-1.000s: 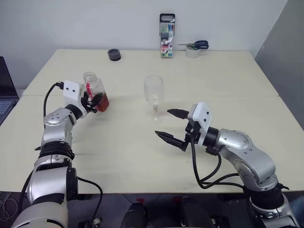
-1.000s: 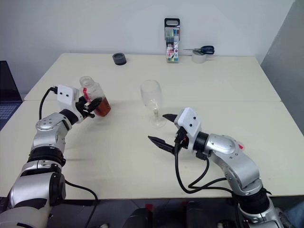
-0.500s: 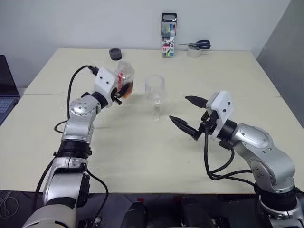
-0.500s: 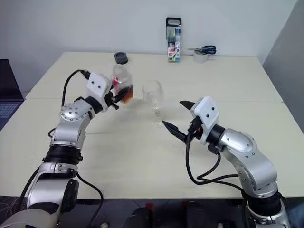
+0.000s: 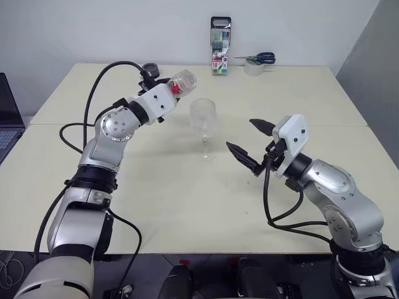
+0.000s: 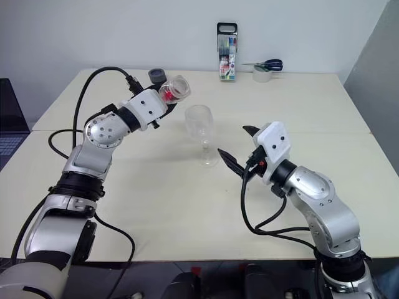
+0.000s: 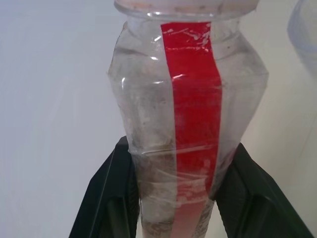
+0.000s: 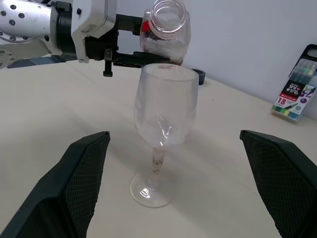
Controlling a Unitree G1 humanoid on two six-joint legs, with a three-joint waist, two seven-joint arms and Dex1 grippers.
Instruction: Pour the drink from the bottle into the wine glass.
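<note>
Your left gripper point(image 7: 173, 198) is clamped on the bottle point(image 5: 179, 83), both black fingers point(image 7: 111, 191) pressed against its sides with the red label strip facing the wrist camera. You've got the bottle lifted off the table point(image 5: 187, 193) and tipped over toward the glass point(image 5: 202, 128), open mouth pointing at it, just up and to the left of the rim. No cap on it. I can't tell how much drink is in there; the part in the wrist view looks mostly clear.

The glass stands upright on its foot near the middle of the table and looks empty.

Your right gripper point(image 5: 249, 144) is spread wide, holding nothing, hovering just right of the glass with the 2 fingers pointing at it.

At the far edge: marker pack point(image 5: 219, 46), scissors point(image 5: 259, 58) lying on a tape roll point(image 5: 252, 68), and a dark tape roll point(image 5: 149, 68) behind your left arm.
</note>
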